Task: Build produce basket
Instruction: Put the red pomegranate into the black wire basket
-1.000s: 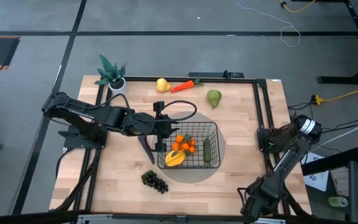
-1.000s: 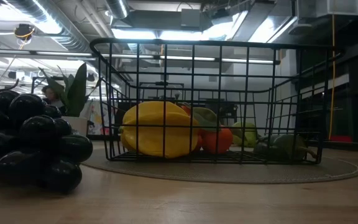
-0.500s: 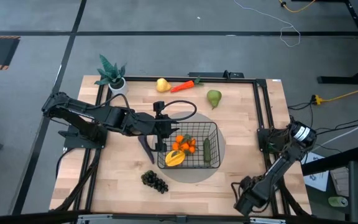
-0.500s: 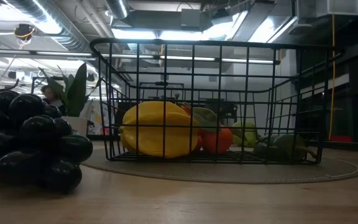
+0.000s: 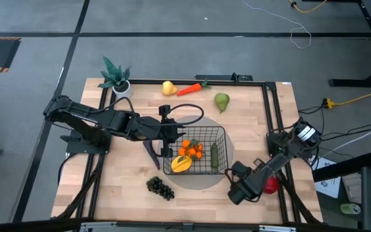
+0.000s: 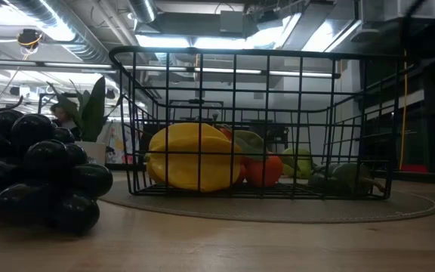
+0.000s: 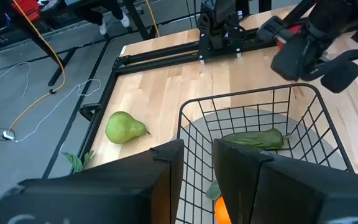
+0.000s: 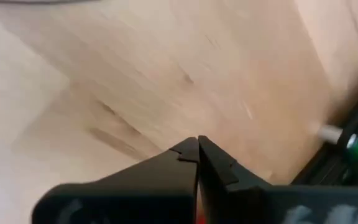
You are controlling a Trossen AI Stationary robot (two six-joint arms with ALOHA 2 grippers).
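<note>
The black wire-mesh basket (image 5: 198, 152) stands on a round grey mat, holding a yellow star fruit (image 5: 181, 164), oranges (image 5: 192, 149) and a green cucumber (image 5: 215, 154). My left gripper (image 5: 171, 143) is part open above the basket's left wall. A purple eggplant (image 5: 152, 155) lies just left of the basket. Dark grapes (image 5: 160, 187) lie near the front edge. A yellow pear (image 5: 168, 87), a carrot (image 5: 190, 89) and a green pear (image 5: 221, 101) lie at the back. My right gripper (image 5: 234, 193) is shut, low over the near right of the table. A red apple (image 5: 271, 185) lies beside that arm. My left gripper holds nothing and is well above the basket's top rim (image 7: 181, 127). The fingers come roughly level from the table's left. The basket stands upright with its bottom on the mat.
A potted plant (image 5: 116, 77) stands at the far left corner. A black frame (image 5: 272, 109) runs along the table's back and right edges. In the low view the grapes (image 6: 36, 174) sit close in front, left of the basket (image 6: 263, 121).
My right arm has swung from the table's near right corner in over the near right of the table, toward the basket. The red apple now shows beside it.
</note>
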